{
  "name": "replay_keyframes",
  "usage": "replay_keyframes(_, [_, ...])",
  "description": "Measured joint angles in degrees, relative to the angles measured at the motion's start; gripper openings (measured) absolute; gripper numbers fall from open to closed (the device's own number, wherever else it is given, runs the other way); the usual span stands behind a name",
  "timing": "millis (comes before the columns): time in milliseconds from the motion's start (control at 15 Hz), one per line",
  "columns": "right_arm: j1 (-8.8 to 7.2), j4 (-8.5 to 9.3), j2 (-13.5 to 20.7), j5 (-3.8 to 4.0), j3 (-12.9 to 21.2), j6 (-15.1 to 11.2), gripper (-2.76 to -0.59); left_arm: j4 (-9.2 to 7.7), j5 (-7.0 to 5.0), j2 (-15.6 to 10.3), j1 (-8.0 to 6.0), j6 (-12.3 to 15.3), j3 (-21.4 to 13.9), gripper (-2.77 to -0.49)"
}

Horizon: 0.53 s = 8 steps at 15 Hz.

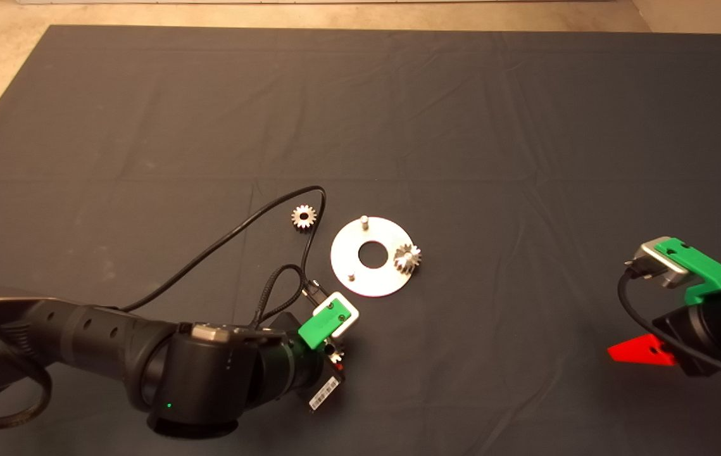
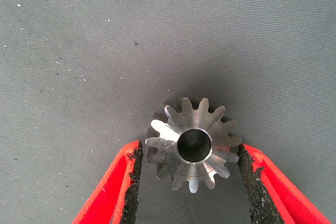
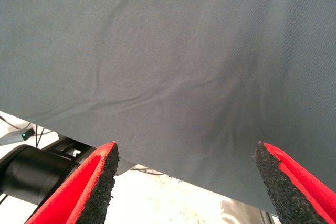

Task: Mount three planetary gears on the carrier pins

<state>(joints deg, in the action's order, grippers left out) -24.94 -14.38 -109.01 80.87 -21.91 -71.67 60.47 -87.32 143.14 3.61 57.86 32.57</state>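
Left tool (image 2: 189, 182) is pinching a gear (image 2: 193, 142) between its pads, just above the mat (image 2: 157, 35). Right tool (image 3: 186, 182) sits spread wide, off to the side

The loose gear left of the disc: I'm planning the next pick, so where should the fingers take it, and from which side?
Grip the loose gear across its toothed rim, coming straight down from above: it lies flat on the mat, hole up, clear of the cable.

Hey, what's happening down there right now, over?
Left hand closed on a gear near the disc. One gear on its pin, another gear loose on mat. Right hand open, idle. Nothing blocking.
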Motion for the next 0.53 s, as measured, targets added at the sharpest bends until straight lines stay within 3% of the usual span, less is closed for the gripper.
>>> replay_keyframes(533, [0.01, 0.00, 0.00, -0.04, 0.00, 0.00, -1.44, 0.87, -0.03, 0.02, 0.35, 0.09, -0.05, -2.27])
